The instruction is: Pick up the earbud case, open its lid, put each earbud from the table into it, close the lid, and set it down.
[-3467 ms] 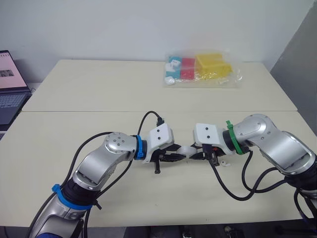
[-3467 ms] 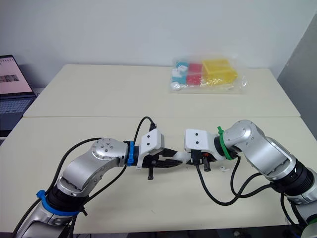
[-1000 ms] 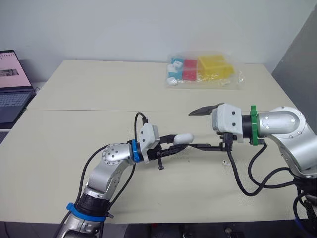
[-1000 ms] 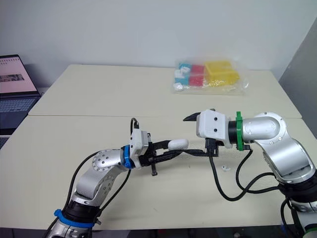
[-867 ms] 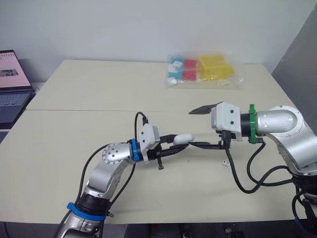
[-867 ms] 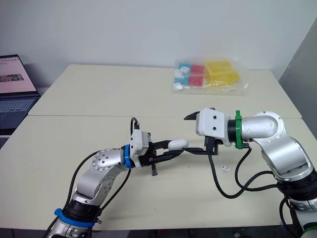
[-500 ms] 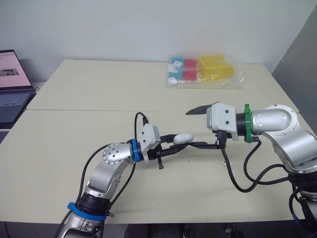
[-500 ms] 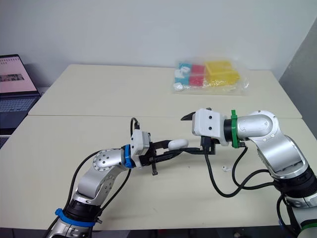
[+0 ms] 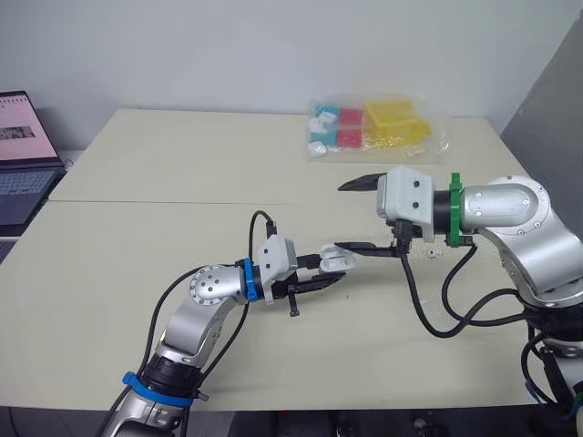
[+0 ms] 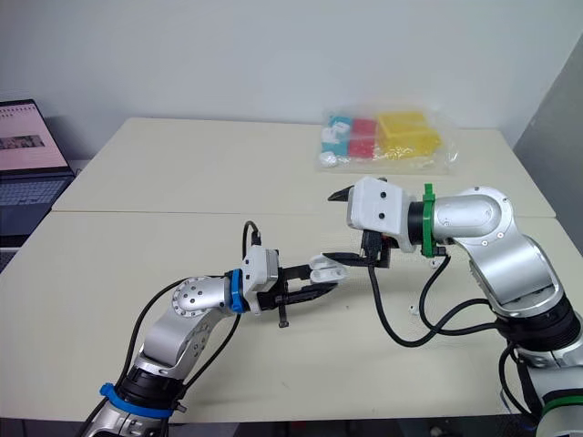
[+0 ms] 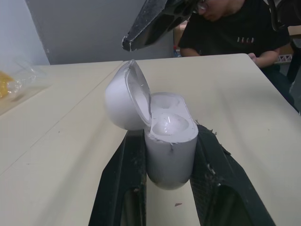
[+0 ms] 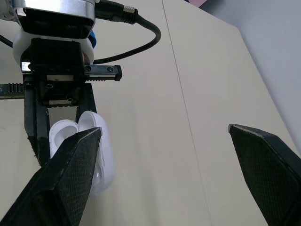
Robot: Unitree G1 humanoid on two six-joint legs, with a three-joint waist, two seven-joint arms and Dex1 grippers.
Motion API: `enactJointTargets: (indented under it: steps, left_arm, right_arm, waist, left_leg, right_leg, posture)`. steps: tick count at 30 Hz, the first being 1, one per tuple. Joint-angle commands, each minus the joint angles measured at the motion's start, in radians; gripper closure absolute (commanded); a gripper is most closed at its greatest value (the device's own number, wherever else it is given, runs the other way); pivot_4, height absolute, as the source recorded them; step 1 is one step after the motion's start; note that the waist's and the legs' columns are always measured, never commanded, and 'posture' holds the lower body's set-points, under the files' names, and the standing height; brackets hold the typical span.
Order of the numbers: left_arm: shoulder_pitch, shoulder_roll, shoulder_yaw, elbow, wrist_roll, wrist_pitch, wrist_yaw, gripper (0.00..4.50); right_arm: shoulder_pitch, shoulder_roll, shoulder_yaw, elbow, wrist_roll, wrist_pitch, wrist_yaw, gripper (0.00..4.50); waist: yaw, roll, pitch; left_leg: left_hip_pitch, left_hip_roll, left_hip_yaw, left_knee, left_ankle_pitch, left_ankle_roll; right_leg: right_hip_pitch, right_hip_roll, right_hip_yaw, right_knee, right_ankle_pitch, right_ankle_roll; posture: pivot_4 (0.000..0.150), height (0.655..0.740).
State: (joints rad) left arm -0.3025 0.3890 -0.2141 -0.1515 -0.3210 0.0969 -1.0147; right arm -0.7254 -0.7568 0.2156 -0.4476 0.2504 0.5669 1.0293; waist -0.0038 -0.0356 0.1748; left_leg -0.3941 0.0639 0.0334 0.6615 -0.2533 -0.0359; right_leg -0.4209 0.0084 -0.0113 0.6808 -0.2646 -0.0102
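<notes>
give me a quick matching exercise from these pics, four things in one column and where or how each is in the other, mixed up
Things
1. earbud case
2. right gripper
3. plastic bag of coloured pieces
4. laptop

Place or state
a. on the far side of the table
b. lid open, held by the left gripper
c. fingers spread wide, holding nothing
d. beyond the table's left end, screen lit

Pairs: 1-b, 2-c, 3-a, 4-d
</notes>
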Motion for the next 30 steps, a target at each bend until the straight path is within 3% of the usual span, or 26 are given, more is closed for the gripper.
enactJointTargets:
  steps: [1,9,12,15,19,25,30]
  left_arm:
    - [0.0,-0.004,0.009,-0.006,-0.008,-0.017,0.006,3.67]
    - [0.017,0.004,0.031,-0.018,0.001,-0.034,0.033,3.67]
    - [0.033,0.005,0.036,-0.039,0.009,-0.039,0.052,3.67]
    - [0.045,0.006,0.026,-0.063,0.012,-0.034,0.06,3.67]
    - [0.05,0.004,0.016,-0.082,0.018,-0.028,0.069,3.67]
    - [0.05,0.005,0.011,-0.095,0.024,-0.024,0.077,3.67]
    - [0.057,0.004,0.006,-0.107,0.03,-0.024,0.089,3.67]
  right_arm:
    - [0.008,-0.021,-0.051,-0.052,0.059,0.039,0.02,0.0]
    - [0.067,-0.226,-0.184,0.053,0.131,0.092,0.128,0.0]
    - [0.129,-0.303,-0.159,0.115,0.085,0.097,0.132,0.0]
    - [0.156,-0.339,-0.07,0.227,-0.045,-0.021,0.143,0.0]
    - [0.118,-0.334,0.02,0.356,-0.14,-0.111,0.19,0.0]
    - [-0.051,-0.243,0.196,0.723,-0.319,-0.3,0.307,0.0]
    - [-0.148,-0.172,0.235,0.948,-0.398,-0.406,0.35,0.0]
  waist:
    - [0.0,0.0,0.0]
    - [0.002,0.0,0.0]
    - [0.002,0.0,0.0]
    - [-0.001,0.0,0.0]
    - [-0.005,0.002,0.001]
    - [-0.007,0.003,0.002]
    - [-0.004,0.004,0.002]
  left_leg:
    - [0.0,0.0,0.0,0.0,0.0,0.0]
    - [0.0,-0.001,0.0,0.0,0.0,0.0]
    - [0.0,-0.001,0.0,0.0,0.0,0.0]
    - [0.0,0.0,0.001,0.0,0.0,0.0]
    - [0.001,0.0,0.002,0.0,0.0,0.0]
    - [0.001,0.0,0.002,0.0,0.0,0.0]
    - [0.001,0.0,0.002,0.0,0.0,0.0]
  right_leg:
    - [0.0,0.0,0.0,0.0,0.0,0.0]
    - [0.0,-0.001,0.0,-0.001,0.0,0.0]
    - [0.0,-0.001,0.0,-0.001,0.0,0.0]
    - [0.0,-0.001,0.0,0.0,0.0,0.0]
    - [0.0,0.0,0.001,0.0,0.0,0.0]
    - [0.0,0.0,0.001,0.0,0.0,0.0]
    - [-0.001,0.0,0.002,0.0,0.0,0.0]
  posture:
    - [0.15,0.7354]
    - [0.15,0.7354]
    - [0.15,0.7354]
    - [0.15,0.7354]
    - [0.15,0.7354]
    - [0.15,0.7354]
    - [0.15,0.7354]
